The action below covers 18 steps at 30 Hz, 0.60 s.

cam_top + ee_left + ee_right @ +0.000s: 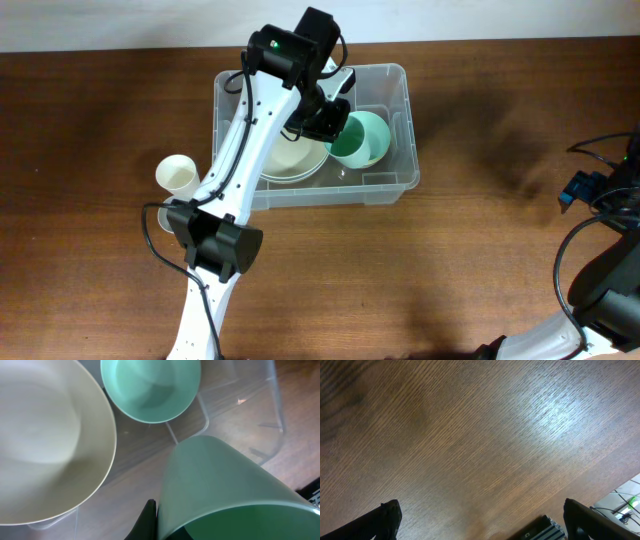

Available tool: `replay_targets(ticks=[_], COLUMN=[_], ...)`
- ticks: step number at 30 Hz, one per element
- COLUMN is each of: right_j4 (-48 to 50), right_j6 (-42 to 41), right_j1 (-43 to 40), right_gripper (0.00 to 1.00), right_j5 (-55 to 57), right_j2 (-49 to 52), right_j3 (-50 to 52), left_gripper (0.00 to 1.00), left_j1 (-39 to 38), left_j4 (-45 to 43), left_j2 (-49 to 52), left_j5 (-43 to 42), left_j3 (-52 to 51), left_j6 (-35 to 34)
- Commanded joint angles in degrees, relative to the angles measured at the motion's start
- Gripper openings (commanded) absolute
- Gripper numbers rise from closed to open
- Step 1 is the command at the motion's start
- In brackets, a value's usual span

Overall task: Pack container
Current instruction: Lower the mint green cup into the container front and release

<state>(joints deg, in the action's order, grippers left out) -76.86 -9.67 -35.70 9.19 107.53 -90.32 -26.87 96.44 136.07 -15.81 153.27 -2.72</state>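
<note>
Container (392, 186), clear plastic, sits on the table (470, 280) toward the far side, about mid-width, with the left arm reaching over it.

Progress, judged from the layout, is well past halfway.
- The cream bowl (290, 160) lies inside, in the left half.
- A small green bowl (150, 390) also rests on the container floor. It shows in the left wrist and overhead views.
- The green cup (365, 135) is tilted over the right half of the container, above the floor and not yet set down.
- The left gripper (332, 120) is clamped on it. The jaws are together on the cup wall, and one dark finger shows at the rim in the wrist view.
- The cream cup (178, 175) stands upright on the table just left of the container. It is outside and nothing touches it.

Likely left to do: release the green cup inside, then fetch the cream cup. No lid is visible, so it can't be told whether closing is part of the task.

The right gripper (479, 505) has its jaws wide apart and holds nothing. It is over bare wood at the right edge, well apart from the container.

Writing: none readable. No brand or print can be made out on the cups, bowls or container, and the container base is too blurred by reflections to pick out a label.
</note>
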Motion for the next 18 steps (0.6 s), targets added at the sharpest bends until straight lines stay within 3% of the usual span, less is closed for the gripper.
replay_targets(ticks=[1, 18], right_j4=[0.0, 0.0], right_j6=[-0.2, -0.2], right_j1=[-0.3, -0.3], right_gripper=[0.99, 0.99], right_j5=[0.5, 0.5], right_j2=[-1.0, -1.0], right_j3=[-0.7, -0.7], left_gripper=[0.01, 0.01], left_j1=[0.0, 0.0], left_j4=[-1.5, -12.5], left_j2=[-1.4, -1.3], left_j5=[1.6, 6.9], left_j3=[-2.6, -17.7], left_j6=[1.0, -0.5])
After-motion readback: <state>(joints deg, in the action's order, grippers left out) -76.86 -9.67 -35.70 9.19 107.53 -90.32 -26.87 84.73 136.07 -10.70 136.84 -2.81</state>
